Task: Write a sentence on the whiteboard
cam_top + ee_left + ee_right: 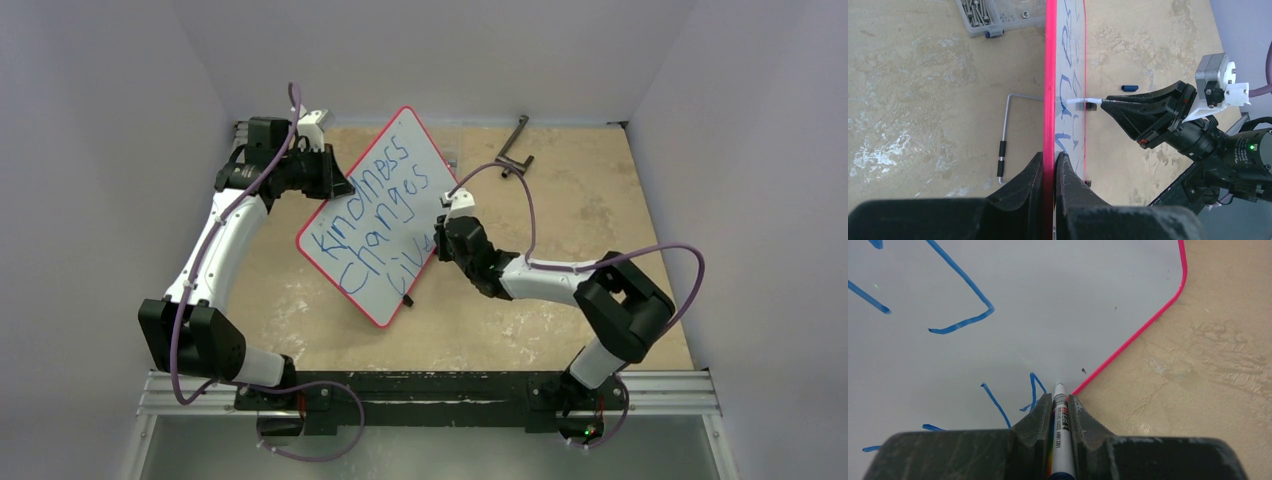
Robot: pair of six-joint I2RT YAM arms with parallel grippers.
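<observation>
The whiteboard (372, 262), white with a thin red rim, is held tilted over the tan table. Blue handwritten words (385, 195) read "Kindness changes" with a partly written third line below. My left gripper (335, 180) is shut on the board's upper left edge; in the left wrist view (1049, 159) both jaws pinch the red rim (1050, 75). My right gripper (445, 225) is shut on a white marker (1062, 440). The marker's tip (1059, 386) touches the board (1048, 300) near its red right rim, beside the last blue strokes (1035, 387).
A clear compartment box of screws (998, 15) and a bent metal rod with black sleeves (1004, 135) lie on the table behind the board. A blue marker cap (1129, 88) lies on the table. A black tool (515, 145) lies at the back right.
</observation>
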